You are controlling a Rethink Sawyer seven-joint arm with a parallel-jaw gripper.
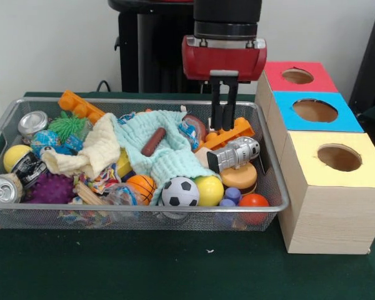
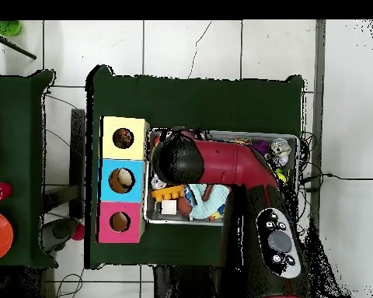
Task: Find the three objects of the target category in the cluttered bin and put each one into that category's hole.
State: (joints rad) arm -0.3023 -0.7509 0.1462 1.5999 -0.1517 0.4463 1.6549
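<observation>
The silver wire mesh bin (image 1: pixel 272 164) lies on the green table, full of toys; it also shows in the overhead view (image 2: pixel 165 221). My gripper (image 1: pixel 224 119) hangs over the bin's front right part, higher and nearer the camera than an orange block toy (image 1: pixel 228 134), with its black fingers close together and nothing between them. A patterned fabric piece (image 1: pixel 189 131) lies at the mint-green cloth's (image 1: pixel 169 156) right edge. Another (image 1: pixel 103 182) peeks out under the pale-yellow cloth (image 1: pixel 94 153). The yellow-topped box's hole (image 1: pixel 339 157) is right of the bin, also seen in the overhead view (image 2: pixel 123 139).
Blue-topped (image 1: pixel 315 110) and red-topped (image 1: pixel 298 76) boxes stand behind the yellow one. The bin also holds a football (image 1: pixel 180 192), balls, cans (image 1: pixel 2 189), a silver robot toy (image 1: pixel 234 153) and a purple spiky ball (image 1: pixel 50 187). In the overhead view my arm (image 2: pixel 236 167) covers much of the bin.
</observation>
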